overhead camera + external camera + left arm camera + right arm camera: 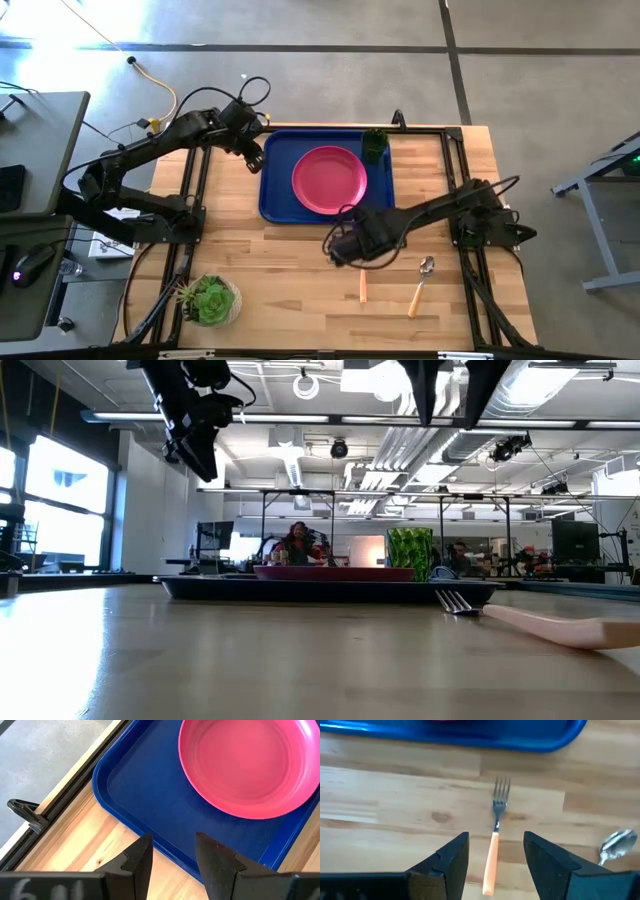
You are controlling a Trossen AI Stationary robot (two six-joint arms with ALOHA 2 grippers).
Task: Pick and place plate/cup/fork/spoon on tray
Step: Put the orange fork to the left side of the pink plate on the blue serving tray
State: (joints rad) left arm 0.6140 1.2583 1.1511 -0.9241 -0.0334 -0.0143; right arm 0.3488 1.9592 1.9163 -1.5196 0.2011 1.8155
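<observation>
fork (496, 831): flat on the wooden table (290, 270), just off the tray's near rim, tines toward the tray, orange handle away from it
right gripper (495, 857): released, fingers spread, hanging above the fork's handle, touching nothing
spoon (421, 282): on the table beside the fork, apart from it, bowl toward the tray
tray (275, 190): blue, at the far middle of the table
plate (329, 180): pink, flat in the tray's middle
cup (374, 144): green, upright in the tray's far right corner
left gripper (172, 855): fingers parted, empty, raised over the tray's far left corner
succulent (208, 299): potted, near left of the table
</observation>
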